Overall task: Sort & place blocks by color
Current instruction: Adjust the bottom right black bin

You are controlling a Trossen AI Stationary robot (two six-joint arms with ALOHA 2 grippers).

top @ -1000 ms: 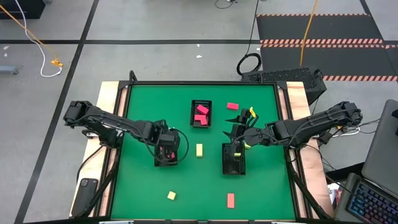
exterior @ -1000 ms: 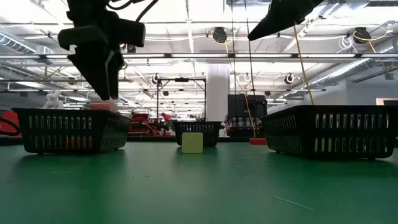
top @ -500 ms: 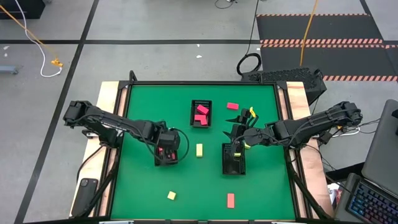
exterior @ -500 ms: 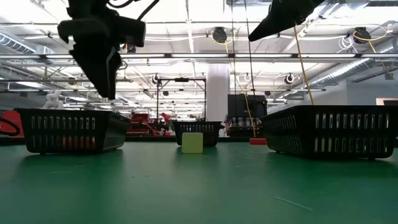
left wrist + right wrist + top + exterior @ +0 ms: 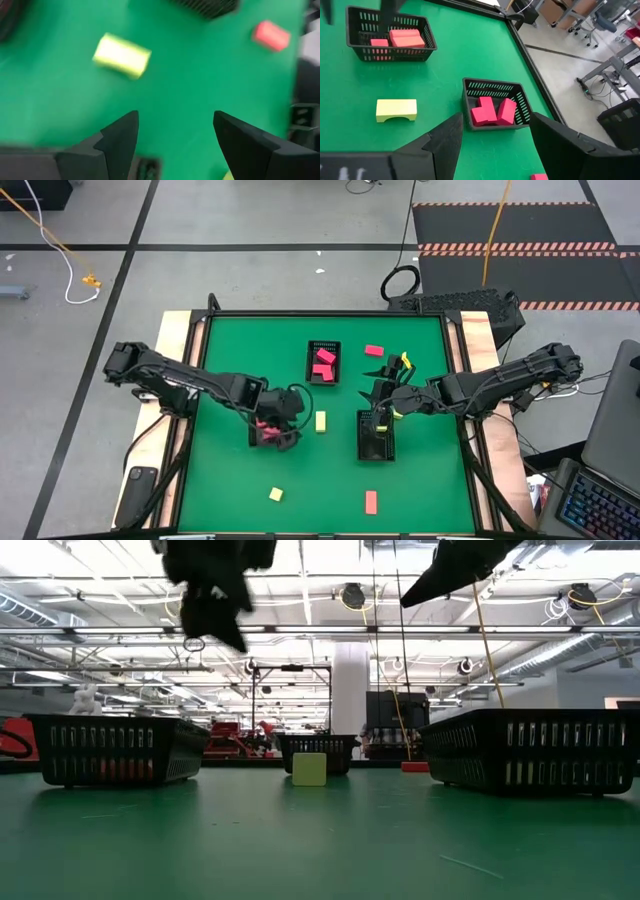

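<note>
My left gripper (image 5: 175, 120) is open with nothing between its fingers; it hangs above the right edge of the left black tray (image 5: 268, 432), which holds pink-red blocks (image 5: 402, 37). A pale yellow block (image 5: 320, 420) lies on the green mat just beyond it and shows in the left wrist view (image 5: 121, 55). My right gripper (image 5: 495, 122) is open and empty above the right tray (image 5: 376, 436). The far tray (image 5: 322, 363) holds pink-red blocks (image 5: 492, 111). Loose on the mat lie two yellow blocks (image 5: 275, 494) and two pink-red ones (image 5: 371, 501) (image 5: 374, 351).
The three black trays stand in a triangle around the mat's middle, with open mat between them and along the near edge. In the low view the left tray (image 5: 115, 748) and the right tray (image 5: 530, 750) flank the yellow block (image 5: 309, 768). Wooden rails border the table.
My left gripper has risen from the left tray and swung toward the table's right, toward the yellow block, tipping and rolling as it went. The right arm has kept still.
</note>
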